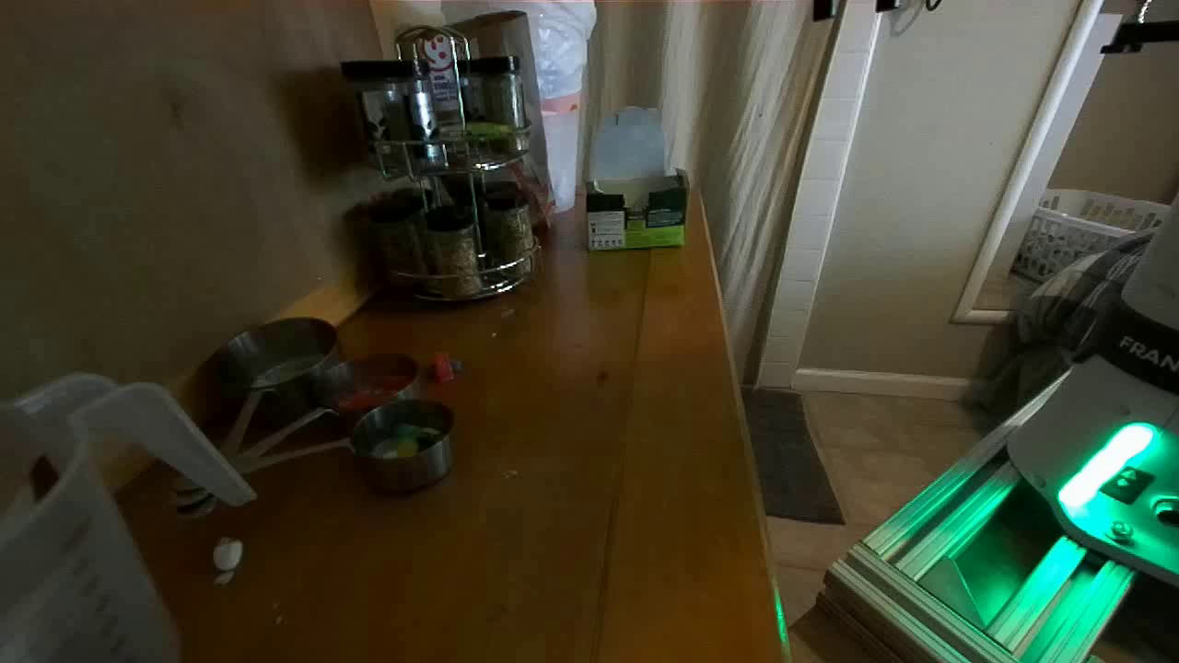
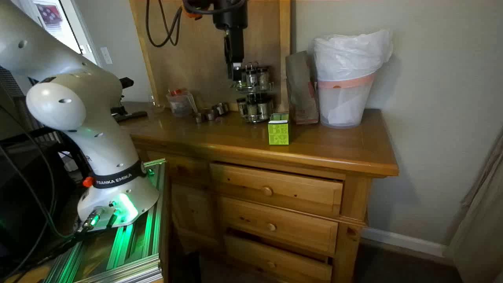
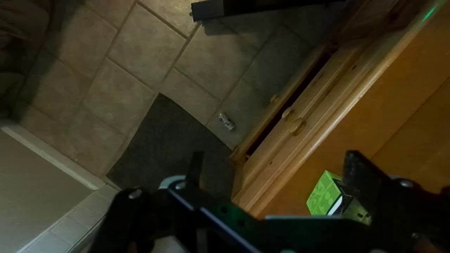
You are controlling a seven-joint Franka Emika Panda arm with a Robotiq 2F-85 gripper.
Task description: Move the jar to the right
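Several jars with black lids stand in a two-tier wire rack; an upper jar (image 1: 396, 115) and a lower jar (image 1: 453, 249) show in an exterior view. Upper jars (image 2: 251, 78) also show in an exterior view. I cannot tell which jar is meant. My gripper (image 2: 235, 74) hangs pointing down, overlapping the rack's upper tier in that view; its distance from the rack is unclear. In the wrist view my gripper (image 3: 276, 158) has its fingers wide apart with nothing between them. No jar shows in the wrist view.
A green box (image 2: 278, 131) stands on the wooden dresser (image 2: 235, 137) near its front edge. Metal measuring cups (image 1: 405, 451) and a plastic jug (image 1: 74, 534) lie along the back wall. A paper bag (image 2: 301, 88) and a lined bin (image 2: 342, 102) stand beside the rack.
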